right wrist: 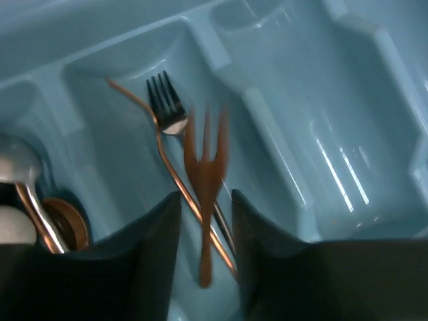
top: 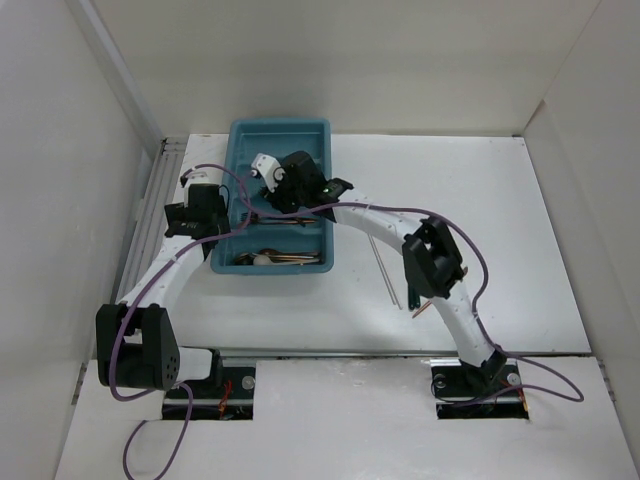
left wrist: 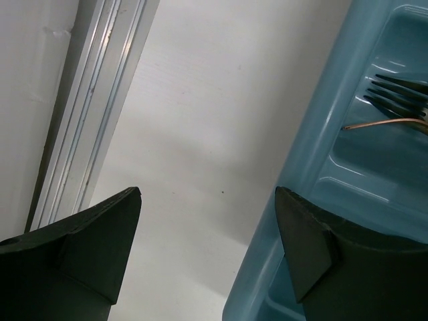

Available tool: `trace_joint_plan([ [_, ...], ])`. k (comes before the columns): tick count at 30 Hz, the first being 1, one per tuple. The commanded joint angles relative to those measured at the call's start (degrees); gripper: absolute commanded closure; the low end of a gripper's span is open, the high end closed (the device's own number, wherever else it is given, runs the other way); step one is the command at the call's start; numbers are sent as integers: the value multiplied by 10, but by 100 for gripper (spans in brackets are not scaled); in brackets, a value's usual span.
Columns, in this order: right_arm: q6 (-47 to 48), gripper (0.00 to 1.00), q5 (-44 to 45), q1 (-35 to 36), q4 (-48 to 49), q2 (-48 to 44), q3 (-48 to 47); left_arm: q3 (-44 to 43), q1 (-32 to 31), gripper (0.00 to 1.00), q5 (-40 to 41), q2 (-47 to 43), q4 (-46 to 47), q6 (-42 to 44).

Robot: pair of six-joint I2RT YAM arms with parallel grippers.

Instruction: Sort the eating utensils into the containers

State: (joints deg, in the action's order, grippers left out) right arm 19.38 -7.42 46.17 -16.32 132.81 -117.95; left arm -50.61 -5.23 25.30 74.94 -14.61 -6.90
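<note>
Copper fork (right wrist: 206, 174) hangs tines-forward in the narrow gap between the fingers of my right gripper (right wrist: 204, 194), directly over the tray (right wrist: 348, 134) compartment where a dark-tined fork (right wrist: 166, 105) already lies. I judge I am there to put like with like. My right jaws stand a little parted and neither pad appears to touch the handle. The fork is smeared, which reads to me as let go and dropping, though the blur keeps me from being certain. My left gripper (left wrist: 207, 190) is spread wide and empty, low beside the tray's left wall, probably parked there to leave the compartments to the other arm. From above, my right arm (top: 440, 270) covers the tray's middle, so I cannot tell what lies under it. Besides some handles in the middle compartment, only the spoons (top: 262, 258) in the nearest compartment show, their handles hard to separate. Thin chopsticks (top: 385, 265) lie on the table (top: 500, 230) right of the tray, and a copper piece (top: 424, 306) pokes out from under my right arm, too hidden to name.
</note>
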Motion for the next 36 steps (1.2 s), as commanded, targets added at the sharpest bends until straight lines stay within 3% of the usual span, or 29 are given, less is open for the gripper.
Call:
trace_joint_plan([
  [1,24,55,-16,12,-7,-32,-15,9,3,21,7,-2,6,1],
  [4,24,46,-4,12,-26,-62,-15,9,3,21,7,-2,6,1],
  [10,-40,46,87,-15,-81,-202,80,9,3,21,7,-2,6,1],
  [14,-106,64,57,-88,-171,-240,197,9,3,21,2,-2,6,1],
  [19,-164,65,108,-114,-196,-286,392,9,3,21,2,-2,6,1],
  [22,-199,70,121,-119,-191,-304,447,9,3,21,2,-2,6,7],
  [36,-233,76,145,-136,-180,-317,504,9,-2,21,2,-8,6,7],
])
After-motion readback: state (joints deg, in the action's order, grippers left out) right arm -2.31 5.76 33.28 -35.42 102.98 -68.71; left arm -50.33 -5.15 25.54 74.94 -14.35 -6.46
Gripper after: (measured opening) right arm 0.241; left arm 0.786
